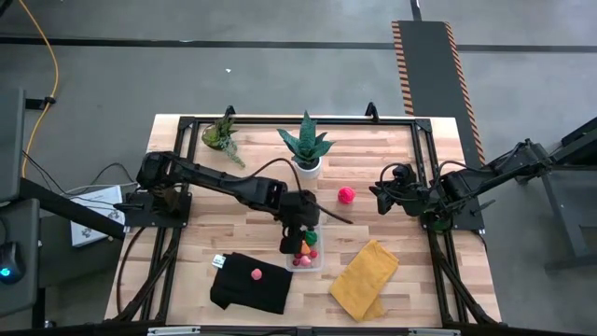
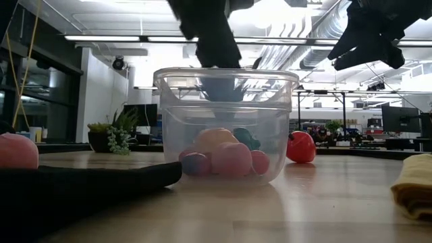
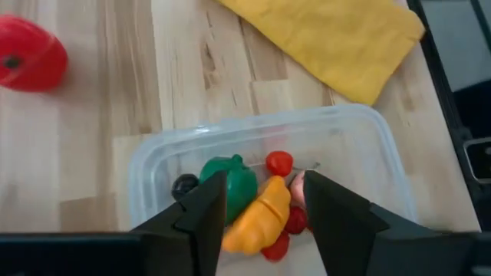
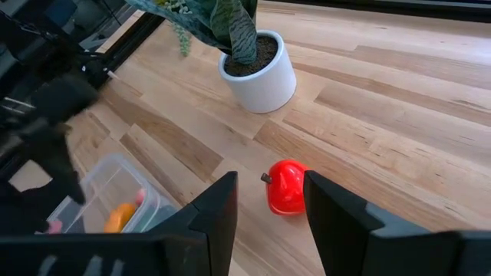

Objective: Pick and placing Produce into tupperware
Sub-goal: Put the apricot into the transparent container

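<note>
The clear tupperware (image 1: 309, 252) sits upright on the table, holding an orange piece (image 3: 257, 218), a green piece (image 3: 234, 184) and small red pieces (image 3: 279, 162). A red toy fruit (image 1: 346, 195) lies apart; a pink one (image 1: 256, 274) rests on the black cloth.

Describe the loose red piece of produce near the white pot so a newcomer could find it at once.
Start at the white pot with the spiky green plant near the table's far edge. On bare wood between that pot and the right gripper lies a red toy fruit, well clear of the clear tupperware. It alone sits on bare wood; the others are in the tupperware or on the black cloth.
</note>
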Robot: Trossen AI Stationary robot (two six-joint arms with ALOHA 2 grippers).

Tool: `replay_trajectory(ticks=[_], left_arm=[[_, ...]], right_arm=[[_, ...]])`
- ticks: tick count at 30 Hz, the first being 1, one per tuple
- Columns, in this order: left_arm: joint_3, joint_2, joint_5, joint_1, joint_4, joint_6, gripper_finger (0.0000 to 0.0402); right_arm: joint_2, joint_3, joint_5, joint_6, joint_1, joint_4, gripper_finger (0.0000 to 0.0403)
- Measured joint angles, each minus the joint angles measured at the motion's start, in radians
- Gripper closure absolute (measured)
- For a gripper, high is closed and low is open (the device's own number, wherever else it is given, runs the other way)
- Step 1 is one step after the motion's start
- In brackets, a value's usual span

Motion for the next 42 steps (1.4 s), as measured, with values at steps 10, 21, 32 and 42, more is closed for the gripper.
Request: replay_trajectory(ticks=[10, 21, 32, 42], left_arm=[[0.202, -0.001, -0.027, 0.001, -0.274, 0.045, 0.0334], [0.325, -0.016, -0.039, 0.040, -0.564, 0.046, 0.0391], [0.331, -0.164, -0.057, 0.080, -0.659, 0.016, 0.0400], [0.331, -0.346, -0.073, 0.079, -0.763, -0.053, 0.0400]], right_arm=[[0.000, 0.000, 0.000, 0.000, 0.000, 0.000, 0.0261], [0.000, 0.000, -0.003, -0.003, 0.000, 0.000, 0.0261], [0.000, 0.000, -0.074, -0.023, 0.001, -0.039, 0.0261], [0.000, 0.000, -0.076, 0.003, 0.001, -0.050, 0.0261]])
